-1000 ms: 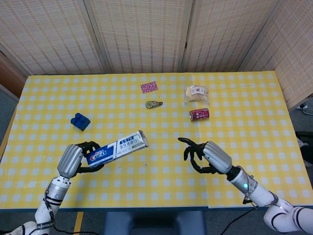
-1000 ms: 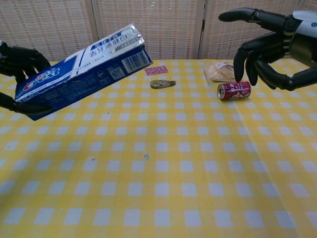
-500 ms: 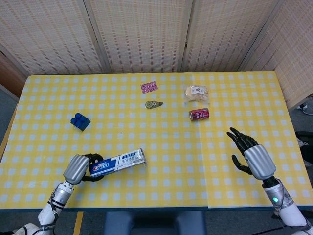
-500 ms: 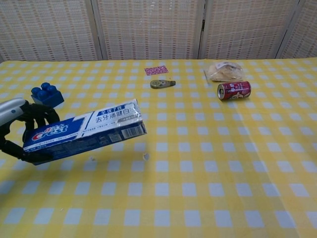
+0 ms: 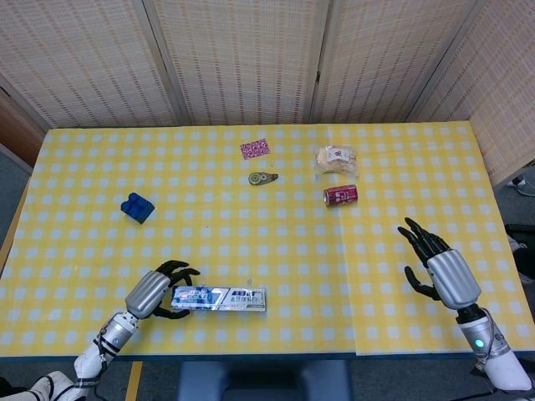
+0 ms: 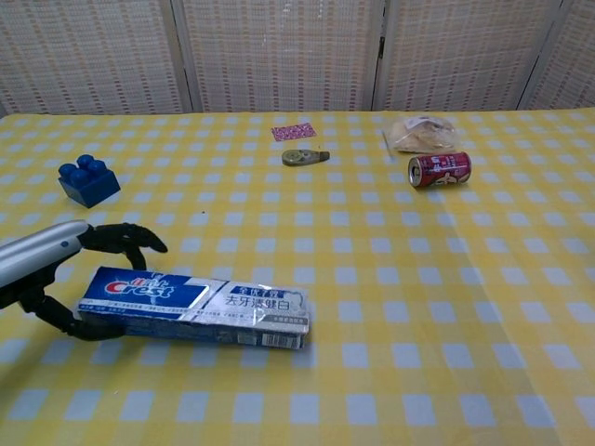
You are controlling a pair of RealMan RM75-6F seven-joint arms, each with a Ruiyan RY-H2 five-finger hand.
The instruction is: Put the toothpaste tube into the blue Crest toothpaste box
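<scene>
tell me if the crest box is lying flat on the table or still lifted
Lying flat. The Crest box rests lengthwise on the table, and the left hand has its fingers around the left end.

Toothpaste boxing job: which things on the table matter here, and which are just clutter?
Job:
- Crest box, lying flat near the front edge
- left hand, at the box's end
- toothpaste tube: not visible

Clutter:
- blue brick
- red can
- bagged snack
- pink packet
- small grey gadget
</scene>
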